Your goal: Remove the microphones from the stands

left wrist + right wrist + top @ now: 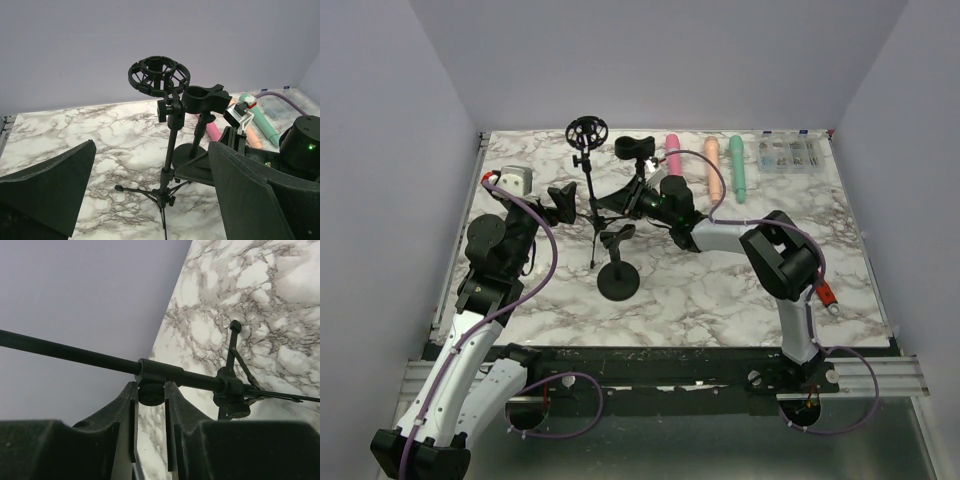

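A black tripod stand (591,195) carries an empty-looking round shock mount (587,131). It also shows in the left wrist view (170,145), with the mount (159,75) on top. My right gripper (638,197) is shut on a small knob (151,394) under the stand's pole (75,354). My left gripper (560,203) is open just left of the pole; its fingers (45,190) stand wide, just short of the stand. Pink (672,152), peach (712,165) and green (737,167) microphones lie on the table at the back.
A round-base stand (618,282) with an empty clip stands in front of the tripod. Another clip stand (635,148) is behind it. A clear box (786,153) of small parts sits at the back right. The marble table (720,290) is walled on three sides.
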`<action>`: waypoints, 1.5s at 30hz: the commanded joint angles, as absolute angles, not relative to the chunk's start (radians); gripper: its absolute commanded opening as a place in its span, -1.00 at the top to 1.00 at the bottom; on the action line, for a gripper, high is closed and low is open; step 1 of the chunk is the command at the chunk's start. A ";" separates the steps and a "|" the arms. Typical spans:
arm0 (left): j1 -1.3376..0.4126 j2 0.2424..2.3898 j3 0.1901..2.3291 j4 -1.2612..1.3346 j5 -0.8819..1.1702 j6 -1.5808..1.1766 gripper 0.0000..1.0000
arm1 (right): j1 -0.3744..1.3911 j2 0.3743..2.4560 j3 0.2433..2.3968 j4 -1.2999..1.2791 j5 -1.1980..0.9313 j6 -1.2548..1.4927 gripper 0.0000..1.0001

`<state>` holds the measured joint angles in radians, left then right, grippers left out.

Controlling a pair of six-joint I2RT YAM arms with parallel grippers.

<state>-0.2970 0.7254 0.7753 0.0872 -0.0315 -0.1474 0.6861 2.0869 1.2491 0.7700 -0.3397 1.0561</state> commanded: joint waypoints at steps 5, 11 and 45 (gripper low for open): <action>-0.297 0.726 0.775 0.095 -0.014 -0.156 -0.97 | 0.707 1.979 1.245 0.573 -0.161 0.710 0.93; -0.297 0.731 0.775 0.095 -0.012 -0.158 -0.97 | 0.725 1.953 1.272 0.514 -0.101 0.553 0.89; -0.296 0.735 0.775 0.094 -0.019 -0.153 -0.97 | 0.828 1.930 1.366 0.400 -0.037 0.209 -0.12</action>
<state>-0.2970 0.7387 0.7753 0.0872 -0.0307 -0.1501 0.8192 1.9728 1.3659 0.3988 -0.0963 0.1806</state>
